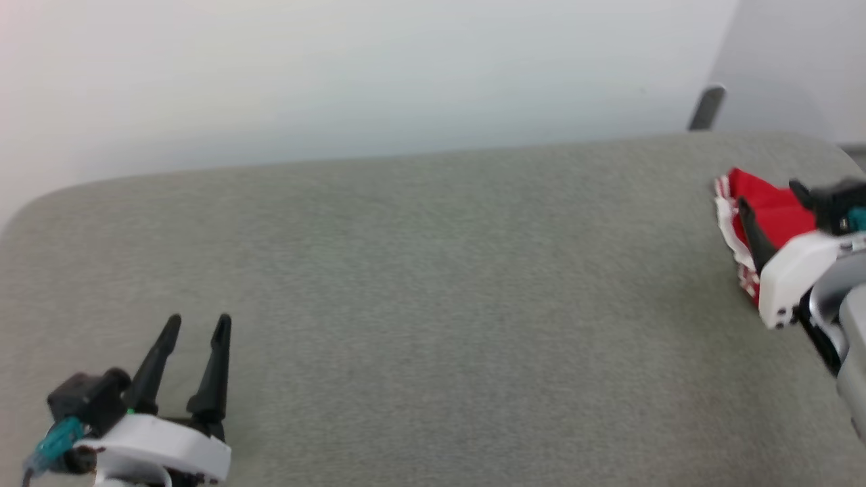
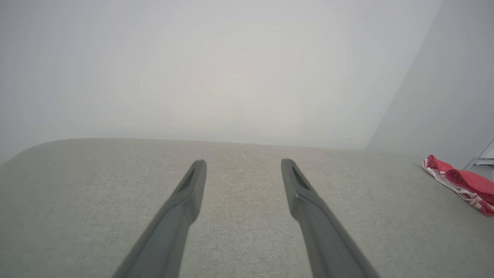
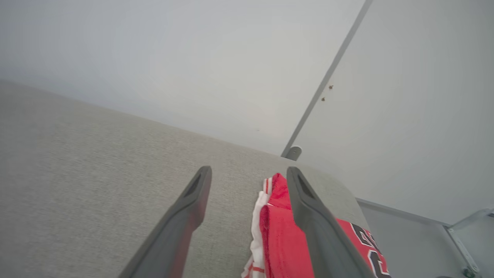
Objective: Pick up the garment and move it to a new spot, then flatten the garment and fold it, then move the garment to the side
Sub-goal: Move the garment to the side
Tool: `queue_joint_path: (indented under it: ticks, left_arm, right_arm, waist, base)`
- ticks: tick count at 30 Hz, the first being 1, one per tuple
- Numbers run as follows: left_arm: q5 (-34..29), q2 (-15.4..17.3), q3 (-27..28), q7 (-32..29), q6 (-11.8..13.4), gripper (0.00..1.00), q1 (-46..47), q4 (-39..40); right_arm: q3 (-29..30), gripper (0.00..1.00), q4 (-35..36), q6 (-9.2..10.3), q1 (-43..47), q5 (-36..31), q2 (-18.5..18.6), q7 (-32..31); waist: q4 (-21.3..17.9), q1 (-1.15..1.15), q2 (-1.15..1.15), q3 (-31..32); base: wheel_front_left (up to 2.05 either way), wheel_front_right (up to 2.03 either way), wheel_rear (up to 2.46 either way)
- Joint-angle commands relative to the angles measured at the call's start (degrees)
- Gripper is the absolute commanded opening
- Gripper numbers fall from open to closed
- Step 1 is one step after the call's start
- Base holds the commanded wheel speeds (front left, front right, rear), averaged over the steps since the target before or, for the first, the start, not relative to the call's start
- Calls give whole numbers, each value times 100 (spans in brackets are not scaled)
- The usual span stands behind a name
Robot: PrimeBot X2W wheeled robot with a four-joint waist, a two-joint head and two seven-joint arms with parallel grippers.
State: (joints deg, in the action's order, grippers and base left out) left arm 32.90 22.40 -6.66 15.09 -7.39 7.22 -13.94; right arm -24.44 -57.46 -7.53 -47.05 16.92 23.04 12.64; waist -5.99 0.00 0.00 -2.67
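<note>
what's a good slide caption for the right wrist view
Open right gripper above the red garment lying near the corner of the grey fabric surface.

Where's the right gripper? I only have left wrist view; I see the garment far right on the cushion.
Observer: Head view has the right gripper over the garment, at the right end of the cushion.
Operator: Holding it?
Observer: No. Right wrist view shows its jaws spread, one finger over the red cloth, nothing pinched.
Operator: Folded?
Observer: Looks folded; black white-outlined digits face up.
</note>
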Motion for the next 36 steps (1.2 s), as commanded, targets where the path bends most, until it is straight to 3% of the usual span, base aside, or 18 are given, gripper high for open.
queue_joint_path:
  ticks: [1, 10, 16, 27, 36]
  left_arm:
    - [-46, -6, 29, 1, -2, 100, -111, 19]
    - [-241, -87, 327, 1, 149, 100, -680, 227]
    - [-284, -70, 435, 1, 170, 100, -929, 281]
    - [-200, -54, 522, 1, 124, 100, -1359, 304]
    - [-78, 105, 356, -10, 39, 100, -1452, 249]
  right_arm:
    - [47, 100, 54, 7, 161, 63, -9, 56]
    - [589, 100, 761, 7, 1211, 152, -150, 246]
    - [1264, 100, 1420, 7, 2020, -16, -344, 255]
    - [2440, 100, 2643, 7, 3434, -840, -1040, 258]
    - [3078, 100, 3439, 7, 4289, -1267, -1586, 258]
  waist:
    - [375, 0, 0, 338]
    - [909, 0, 0, 650]
    - [1218, 0, 0, 807]
    - [1518, 0, 0, 1058]
    - [1557, 0, 0, 1134]
  base:
    - [0, 0, 0]
    - [0, 0, 0]
    - [0, 0, 0]
    - [0, 0, 0]
    - [0, 0, 0]
